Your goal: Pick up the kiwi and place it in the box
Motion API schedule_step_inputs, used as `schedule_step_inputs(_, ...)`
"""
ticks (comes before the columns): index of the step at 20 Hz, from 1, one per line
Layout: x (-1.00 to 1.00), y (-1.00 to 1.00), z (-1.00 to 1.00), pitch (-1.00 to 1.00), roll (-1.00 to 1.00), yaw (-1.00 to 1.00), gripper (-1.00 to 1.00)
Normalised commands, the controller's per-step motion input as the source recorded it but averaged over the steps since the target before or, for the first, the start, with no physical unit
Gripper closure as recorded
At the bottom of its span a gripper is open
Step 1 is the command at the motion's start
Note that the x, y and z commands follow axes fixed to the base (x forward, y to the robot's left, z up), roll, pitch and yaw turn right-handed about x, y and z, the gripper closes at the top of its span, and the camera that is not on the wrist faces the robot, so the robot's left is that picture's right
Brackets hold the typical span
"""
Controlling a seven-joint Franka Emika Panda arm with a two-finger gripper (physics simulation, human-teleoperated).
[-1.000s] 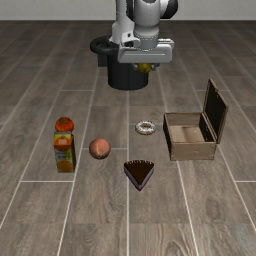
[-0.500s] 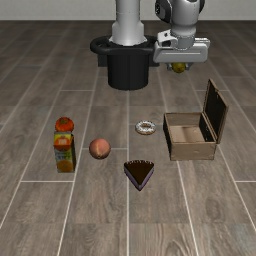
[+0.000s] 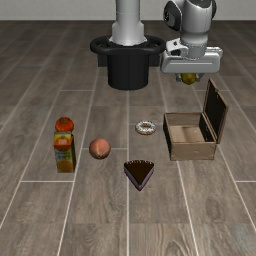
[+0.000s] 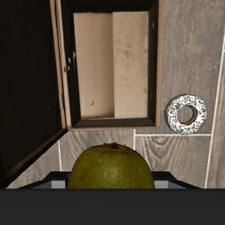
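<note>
Gripper (image 3: pixel 187 72) closed on the kiwi (image 3: pixel 187 77), one finger against each side of the fruit, held well above the floor (image 3: pixel 200 215). In the exterior view, hanging up in the air at the exterior view's right of the robot's dark round base (image 3: pixel 128 62), with the greenish-brown kiwi peeping out under the grey hand. Not yet in the box (image 3: pixel 190 136): kiwi aloft, clear of it.

From the wrist view, gripper (image 4: pixel 112 181) with the kiwi (image 4: pixel 112 167) bulging between the fingertips (image 4: pixel 163 179), pale tips just showing at either flank of the fruit. Beyond the kiwi, ahead of the hand, the open box (image 4: pixel 112 66), its light interior bare, dark rim all round. Lid (image 4: pixel 26 83) swung open at one side, a dark slab alongside the opening. Small ringed donut (image 4: pixel 186 112) on the floor just beside the box, on the side away from the lid, not touching it.

Back in the exterior view, brown box on the floor with lid (image 3: pixel 213 108) standing upright on the exterior view's right edge. Donut (image 3: pixel 146 126) just beside the box at the exterior view's left. Farther that way, a peach (image 3: pixel 99 148), then a juice bottle (image 3: pixel 64 146) upright. Dark slice of chocolate cake (image 3: pixel 138 173) near the peach, apart from it, lower in that view.
</note>
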Motion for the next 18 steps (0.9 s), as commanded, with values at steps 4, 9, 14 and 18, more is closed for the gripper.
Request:
schedule_step_inputs(4,1.00,0.00,0.00,0.00,0.00,0.00,1.00)
schedule_step_inputs(9,0.20,0.00,0.00,0.00,0.00,0.00,-1.00)
schedule_step_inputs(14,0.00,0.00,0.00,0.00,0.00,0.00,-1.00)
schedule_step_inputs(18,0.00,0.00,0.00,0.00,0.00,0.00,-1.00)
